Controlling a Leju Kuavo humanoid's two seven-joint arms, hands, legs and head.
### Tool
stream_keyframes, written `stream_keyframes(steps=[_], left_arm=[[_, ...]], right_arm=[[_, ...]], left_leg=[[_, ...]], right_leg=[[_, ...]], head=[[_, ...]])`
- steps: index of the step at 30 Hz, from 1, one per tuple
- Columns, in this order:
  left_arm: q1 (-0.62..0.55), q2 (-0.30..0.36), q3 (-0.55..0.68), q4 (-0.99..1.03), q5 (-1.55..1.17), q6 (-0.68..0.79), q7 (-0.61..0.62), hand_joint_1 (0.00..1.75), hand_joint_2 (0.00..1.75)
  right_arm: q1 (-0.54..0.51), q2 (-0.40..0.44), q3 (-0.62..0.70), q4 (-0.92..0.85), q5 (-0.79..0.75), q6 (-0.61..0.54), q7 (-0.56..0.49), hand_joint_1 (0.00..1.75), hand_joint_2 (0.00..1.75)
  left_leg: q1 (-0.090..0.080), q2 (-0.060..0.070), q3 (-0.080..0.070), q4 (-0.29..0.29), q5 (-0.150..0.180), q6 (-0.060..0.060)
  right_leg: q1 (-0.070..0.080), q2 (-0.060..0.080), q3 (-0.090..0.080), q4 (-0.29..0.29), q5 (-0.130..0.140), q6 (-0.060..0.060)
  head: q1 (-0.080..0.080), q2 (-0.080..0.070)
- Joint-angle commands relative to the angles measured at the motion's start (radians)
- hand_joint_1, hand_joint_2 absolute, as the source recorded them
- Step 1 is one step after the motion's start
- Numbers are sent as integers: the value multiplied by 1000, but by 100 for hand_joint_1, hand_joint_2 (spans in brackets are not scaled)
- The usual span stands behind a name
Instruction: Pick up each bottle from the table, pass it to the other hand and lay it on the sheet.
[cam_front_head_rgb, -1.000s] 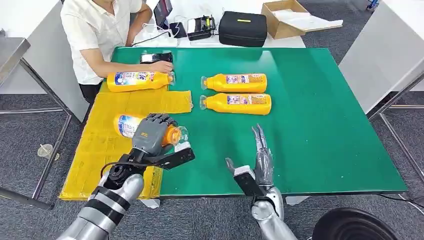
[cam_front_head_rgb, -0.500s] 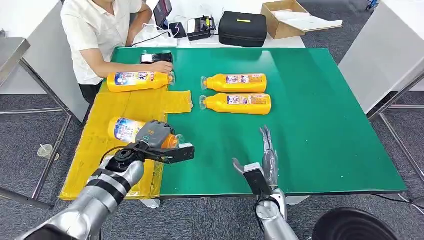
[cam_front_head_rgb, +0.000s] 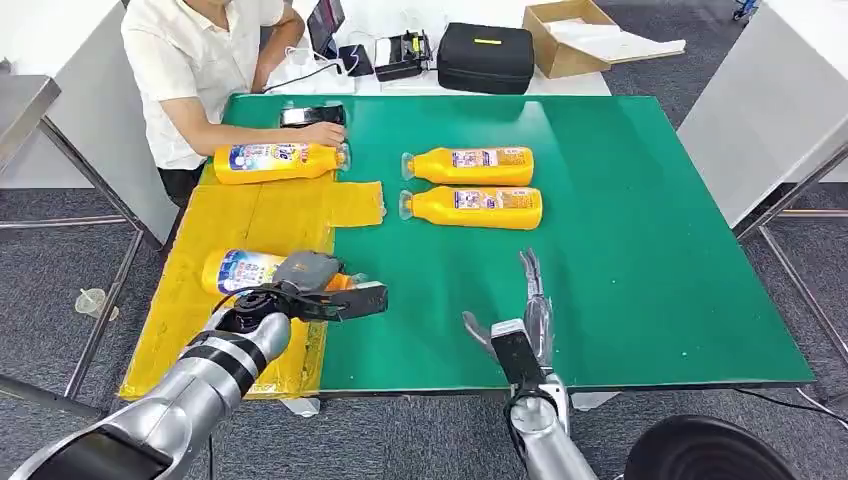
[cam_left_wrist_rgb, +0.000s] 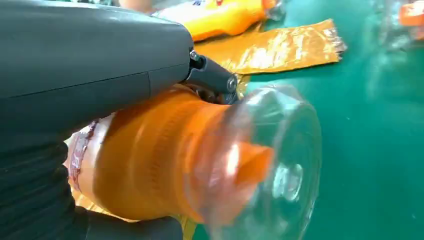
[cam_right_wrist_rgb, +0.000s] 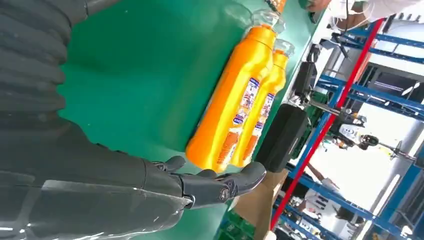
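I note the left hand (cam_front_head_rgb: 303, 272) gripping its bottle (cam_front_head_rgb: 240, 271) lower over the sheet (cam_front_head_rgb: 200, 300) than before; right hand (cam_front_head_rgb: 527, 300) open, two bottles (cam_front_head_rgb: 470, 186) beyond.

Left arm reaches in from 7 o'clock; left robot hand (cam_front_head_rgb: 303, 274) lies palm-down, fingers wrapped around a bottle (cam_front_head_rgb: 240, 271). Right arm rises from 6 o'clock; right robot hand (cam_front_head_rgb: 527, 318) empty, fingers straight, pointing toward 12 o'clock.
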Motion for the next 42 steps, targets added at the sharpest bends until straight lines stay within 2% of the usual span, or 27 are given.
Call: stream_keyframes(steps=[1,2,7,10,13,20,22,25,26,28,35,39,40,42], left_arm=[[-56,-22,59,126,26,22,-5,0,175],[-56,-22,59,126,26,22,-5,0,175],[-49,-35,120,113,111,-21,-78,0,175],[-32,-26,133,71,185,-81,-242,0,175],[-30,-26,138,51,234,-129,-286,0,175],[-6,-13,92,-33,259,-99,-339,0,175],[25,-3,67,-121,283,-86,-367,0,175],[25,-3,67,-121,283,-86,-367,0,175],[63,18,32,-242,326,-107,-374,0,175],[87,41,-6,-331,382,-130,-377,0,175],[138,75,-95,-486,432,-109,-372,0,175],[198,97,-140,-583,529,-111,-376,0,175],[230,84,-120,-596,577,-109,-372,0,175],[240,85,-137,-597,584,-97,-371,0,175]], right_arm=[[-50,-2,7,90,-18,7,-2,0,175],[-50,-2,7,90,-18,7,-2,0,175],[-50,-9,26,90,-35,2,-2,0,175],[-56,-19,57,92,-65,2,-2,0,175],[-61,-29,83,97,-85,-10,-2,0,175],[-55,-45,105,98,-113,-35,-2,0,175],[-47,-54,111,91,-110,-50,-2,0,175],[-47,-54,111,91,-110,-50,-2,0,175],[-38,-61,111,78,-111,-57,-2,0,175],[-35,-64,111,72,-109,-61,-2,0,175],[-22,-69,123,52,-98,-76,-2,0,175],[-75,-90,106,181,38,-97,-1,0,175],[-141,-116,119,281,167,-92,114,0,175],[-170,-120,78,313,182,-57,93,0,175]], left_leg=[[1,2,3,0,-1,0],[2,4,7,2,-4,0],[1,2,2,1,-1,0],[1,2,2,1,-1,0],[1,3,2,0,-1,0],[0,2,2,0,-1,0],[1,3,3,0,-2,0],[1,2,4,0,-2,0],[0,1,2,0,-1,0],[0,2,3,0,-2,0],[1,4,4,1,-3,0],[0,2,3,-1,-1,0],[0,4,5,0,-3,0],[0,5,7,-1,-3,0]], right_leg=[[2,0,3,-1,-1,-3],[3,1,7,0,-3,-6],[1,1,3,0,-1,-3],[1,1,2,0,-1,-2],[1,2,2,0,-1,-3],[1,0,3,0,-1,-3],[1,1,4,-1,-1,-3],[1,1,4,-1,-1,-3],[1,0,2,-1,-1,-2],[1,1,3,-1,-1,-3],[2,2,4,0,-2,-4],[0,1,3,-1,-1,-2],[1,2,5,-1,-1,-4],[1,4,6,-2,-1,-4]], head=[[0,0],[0,0],[0,0],[0,0],[0,0],[0,0],[0,0],[0,0],[0,0],[0,0],[0,0],[0,0],[0,0],[0,0]])
